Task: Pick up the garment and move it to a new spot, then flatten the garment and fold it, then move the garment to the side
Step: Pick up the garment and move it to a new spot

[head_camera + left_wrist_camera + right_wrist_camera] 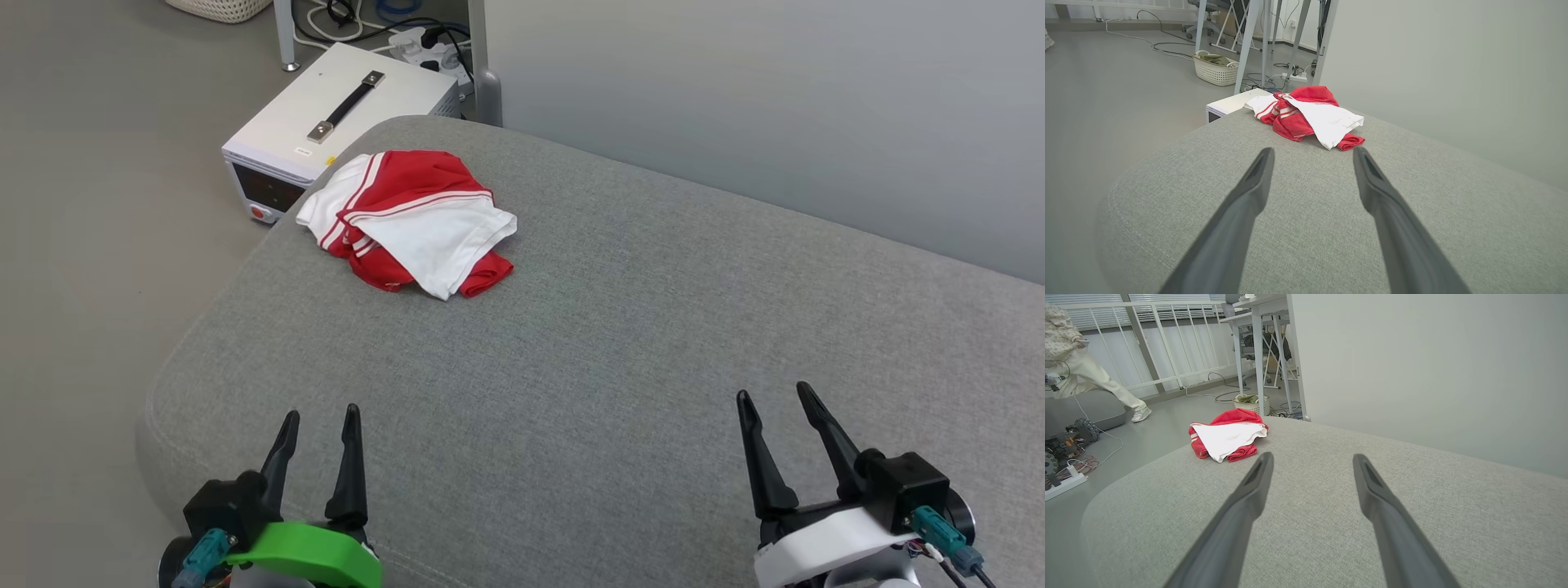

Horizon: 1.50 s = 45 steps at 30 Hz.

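The room has a grey floor (98, 245) and a pale wall (775, 98) behind the work area. The work surface is a large grey upholstered cushion (571, 343) with rounded corners. All positions below are given relative to this cushion.

**Surroundings**
- Off the far-left corner, on the floor: a white equipment box (392, 94) with a black carry handle.
- Beyond the far-left corner: a woven basket (1215, 69) among desk legs and cables.
- Well off the left side: a person (1069, 371) in light clothing.

**Task item**
- The garment (408, 220) lies in a crumpled heap on the cushion, near its far-left corner and close to the edge beside the box.
- A white sleeve panel lies on top of the red body fabric, and striped trim shows at the left of the heap.
- No front print is exposed.

**Claws**
- Left claw (322, 412): released, fingers spread, nothing between them. It sits at the near-left edge of the cushion, well apart from the garment.
- Right claw (774, 392): released, fingers spread, empty. It sits at the near-right edge of the cushion, farther from the garment.

**Handling assessment**
- The garment appears to be light, limp knit fabric. Expect it to drape, stretch and unfurl when lifted.
- It is not fragile, and the woven cushion cover should give some drag.
- Recommended hold: pinch a raised bunch that gathers several layers, such as the red fold at the near edge of the heap.
- Gripping the white sleeve alone would likely lift a single layer and trail the rest.
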Available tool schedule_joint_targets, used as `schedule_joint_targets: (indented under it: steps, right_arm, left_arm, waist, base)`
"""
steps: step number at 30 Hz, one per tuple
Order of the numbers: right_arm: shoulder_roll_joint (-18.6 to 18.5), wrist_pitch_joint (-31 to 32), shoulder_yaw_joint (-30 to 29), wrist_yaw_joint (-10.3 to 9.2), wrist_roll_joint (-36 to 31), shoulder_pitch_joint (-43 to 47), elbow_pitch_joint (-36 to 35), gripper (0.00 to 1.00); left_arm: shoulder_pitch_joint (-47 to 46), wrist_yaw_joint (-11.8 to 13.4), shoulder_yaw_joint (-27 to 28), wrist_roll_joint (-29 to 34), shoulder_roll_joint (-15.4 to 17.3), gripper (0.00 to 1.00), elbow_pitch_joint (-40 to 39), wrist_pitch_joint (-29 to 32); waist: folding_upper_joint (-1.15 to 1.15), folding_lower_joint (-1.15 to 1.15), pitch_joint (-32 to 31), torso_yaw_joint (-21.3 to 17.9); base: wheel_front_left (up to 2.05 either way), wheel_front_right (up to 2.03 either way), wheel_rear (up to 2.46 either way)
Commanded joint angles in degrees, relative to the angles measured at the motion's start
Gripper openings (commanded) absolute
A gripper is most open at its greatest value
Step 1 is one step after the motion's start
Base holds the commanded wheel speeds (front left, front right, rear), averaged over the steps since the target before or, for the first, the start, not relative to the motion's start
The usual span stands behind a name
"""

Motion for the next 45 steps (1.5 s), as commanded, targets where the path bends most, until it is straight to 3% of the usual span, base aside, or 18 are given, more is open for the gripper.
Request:
schedule_joint_targets:
  steps: [1,9,14,21,31,39,45]
  right_arm:
    - [0.07,-0.59,0.14,-0.04,0.4,0.66,0.16,1.0]
    - [0.07,-0.59,0.14,-0.04,-1.01,-0.65,-0.83,1.0]
    - [0.07,-0.59,0.71,-0.04,-4.09,-2.75,-1.88,1.0]
    - [0.07,0.81,0.81,-0.04,-6.6,-6.07,-5.55,1.0]
    - [-0.02,3.28,1.4,-0.04,-7.64,-10.23,-11.43,1.0]
    - [-0.02,3.5,2.29,-0.04,-7.83,-12.01,-12.21,1.0]
    - [-0.02,3.4,2.02,-0.04,-8.0,-12.14,-12.17,1.0]
  left_arm:
    - [0.83,-0.38,0.12,-0.39,-0.25,1.0,0.24,-0.7]
    - [-2.26,-0.9,0.34,-0.68,-0.09,1.0,2.15,-0.7]
    - [-11.68,-1.62,-0.74,-2.07,3.77,1.0,8.8,1.14]
    - [-28.14,-1.87,-6.78,-8.11,13.24,1.0,14.77,14.47]
    - [-47.58,-1.89,-14.65,-22.64,26.23,1.0,21.24,34.57]
    - [-54.04,-1.89,-17.9,-28.53,31.18,1.0,28.78,48.56]
    - [-54.75,-1.9,-20.81,-29.28,32.55,1.0,31.68,51.23]
  waist:
    - [0.0,0.0,0.17,-0.04]
    - [0.0,0.0,5.13,-3.03]
    - [0.0,0.0,11.36,-6.41]
    - [0.0,0.0,18.85,-10.2]
    - [0.0,0.0,27.04,-15.6]
    - [0.0,0.0,30.81,-19.41]
    - [0.0,0.0,31.82,-20.37]
  base:
    - [0.0,0.0,0.0]
    - [0.0,0.0,0.0]
    - [0.0,0.0,0.0]
    - [0.0,0.0,0.0]
    - [0.0,0.0,0.0]
    - [0.0,0.0,0.0]
    - [0.0,0.0,0.0]
